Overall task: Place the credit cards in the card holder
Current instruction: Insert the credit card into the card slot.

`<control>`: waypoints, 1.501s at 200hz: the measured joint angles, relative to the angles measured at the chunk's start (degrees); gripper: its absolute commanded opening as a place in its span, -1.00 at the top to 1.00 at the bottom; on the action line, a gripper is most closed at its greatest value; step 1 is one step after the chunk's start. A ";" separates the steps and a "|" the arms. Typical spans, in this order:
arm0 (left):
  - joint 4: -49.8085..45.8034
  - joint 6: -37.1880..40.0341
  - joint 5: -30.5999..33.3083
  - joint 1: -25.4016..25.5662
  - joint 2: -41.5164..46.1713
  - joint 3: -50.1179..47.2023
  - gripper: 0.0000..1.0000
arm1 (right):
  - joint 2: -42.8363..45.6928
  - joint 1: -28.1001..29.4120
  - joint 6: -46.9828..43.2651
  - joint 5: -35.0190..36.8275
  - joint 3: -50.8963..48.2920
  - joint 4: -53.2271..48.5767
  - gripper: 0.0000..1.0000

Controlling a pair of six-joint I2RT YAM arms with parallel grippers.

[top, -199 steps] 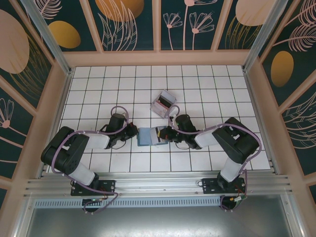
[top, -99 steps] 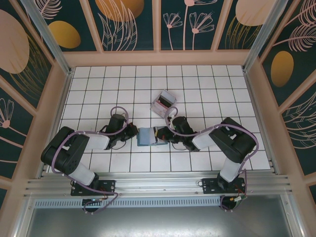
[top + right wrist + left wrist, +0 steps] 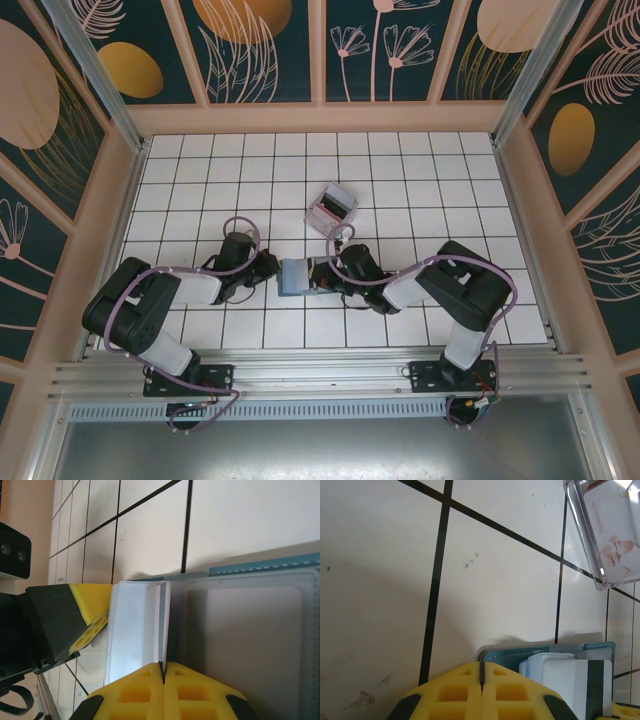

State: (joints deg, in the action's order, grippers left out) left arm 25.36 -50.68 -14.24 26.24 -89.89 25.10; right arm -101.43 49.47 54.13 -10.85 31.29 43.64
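My right pincer [image 3: 163, 672] is clamped on a white credit card [image 3: 565, 685] over the open card holder [image 3: 260, 565], my left pincer [image 3: 481, 672] closed at its edge.

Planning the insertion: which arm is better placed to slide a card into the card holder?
Right: the right gripper is shut on a white card over the open card holder; the left gripper sits shut at the holder's edge, holding no card.

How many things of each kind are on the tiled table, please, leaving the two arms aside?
Card holder: 1
Clear stand: 1
Credit cards: 2 that I can make out, one at the holder and one in the stand; any stacked behind are hidden
Total: 4
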 measured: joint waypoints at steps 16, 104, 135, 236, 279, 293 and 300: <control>0.00 -0.07 0.07 0.00 0.02 0.00 1.00 | -0.33 0.46 -0.28 0.61 1.11 -1.42 0.88; -0.13 -0.02 0.76 0.24 0.44 -0.24 1.00 | 7.93 0.44 -10.29 6.32 4.11 -18.91 0.41; -0.11 -0.04 0.76 0.26 0.44 -0.24 1.00 | 8.70 -1.51 -14.08 5.68 7.39 -23.61 0.72; -0.28 -0.04 0.85 0.35 0.48 -0.20 1.00 | 0.57 -1.92 -16.24 1.73 12.09 -26.25 0.90; -0.28 -0.15 0.96 0.35 0.48 -0.22 1.00 | -2.03 -1.36 -16.13 0.24 14.75 -25.83 0.91; -0.24 -0.26 1.03 0.35 0.48 -0.28 1.00 | -2.49 -0.85 -16.13 0.22 15.28 -25.75 0.91; -0.09 -0.28 1.05 0.35 0.48 -0.37 1.00 | -2.51 -0.72 -16.13 0.24 15.30 -25.68 0.91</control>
State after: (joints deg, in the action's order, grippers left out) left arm 25.28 -50.96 -13.19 26.59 -89.41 24.73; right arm -103.94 48.75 38.00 -10.61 46.59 17.96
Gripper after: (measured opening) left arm 0.070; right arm 0.067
